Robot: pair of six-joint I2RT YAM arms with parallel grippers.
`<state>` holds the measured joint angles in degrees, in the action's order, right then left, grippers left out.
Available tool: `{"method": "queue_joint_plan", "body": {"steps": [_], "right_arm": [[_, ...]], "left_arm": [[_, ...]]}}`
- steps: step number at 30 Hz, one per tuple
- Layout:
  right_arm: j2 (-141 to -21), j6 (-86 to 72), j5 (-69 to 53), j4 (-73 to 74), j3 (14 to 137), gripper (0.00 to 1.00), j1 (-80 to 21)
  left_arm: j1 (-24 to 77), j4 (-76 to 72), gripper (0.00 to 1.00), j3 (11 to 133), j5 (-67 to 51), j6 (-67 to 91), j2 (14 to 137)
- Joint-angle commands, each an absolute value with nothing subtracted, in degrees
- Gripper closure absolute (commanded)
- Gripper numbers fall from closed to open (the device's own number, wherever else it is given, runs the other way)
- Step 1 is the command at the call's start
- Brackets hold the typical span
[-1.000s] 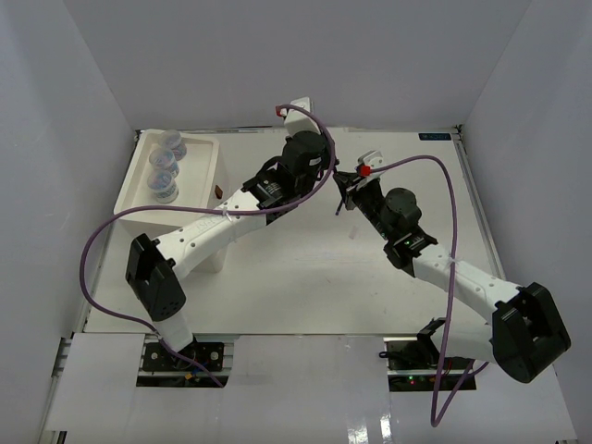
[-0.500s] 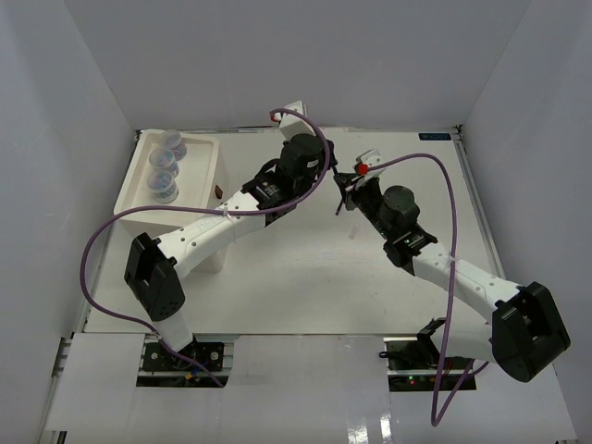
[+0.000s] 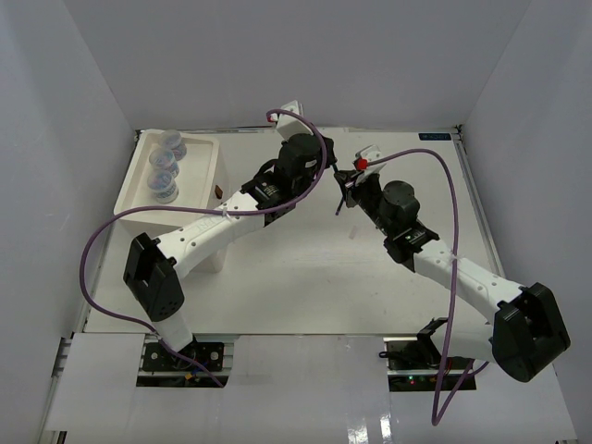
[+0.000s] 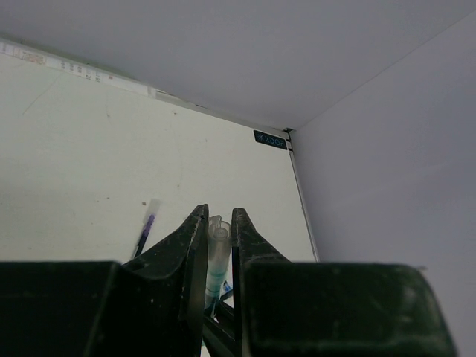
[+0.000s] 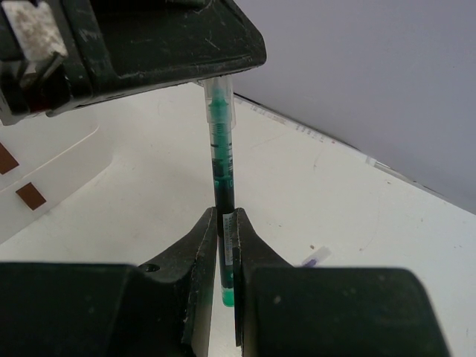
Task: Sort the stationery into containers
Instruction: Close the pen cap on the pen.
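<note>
On the worktop, upper left, sits the white box (jars in its tray). Mid-frame, my left end effector and right end effector both pinch one green pen, up in the air. One side should let go slowly before the other pulls away.
</note>
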<state>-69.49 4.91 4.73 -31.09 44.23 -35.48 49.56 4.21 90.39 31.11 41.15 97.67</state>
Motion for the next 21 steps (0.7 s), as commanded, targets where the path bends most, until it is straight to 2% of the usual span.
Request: {"method": "queue_joint_plan", "body": {"steps": [1, 21], "right_arm": [[-68.1, 3.4, 2.2, -47.9, 52.6, 0.92, -35.9], [-68.6, 3.2, 0.6, -48.9, 56.3, 0.92, -35.9]], "left_arm": [[52.6, 11.7, 1.00, 87.5, 21.5, 44.4, 99.2], [52.9, 12.7, 1.00, 86.0, 18.3, 45.7, 101.5]]}}
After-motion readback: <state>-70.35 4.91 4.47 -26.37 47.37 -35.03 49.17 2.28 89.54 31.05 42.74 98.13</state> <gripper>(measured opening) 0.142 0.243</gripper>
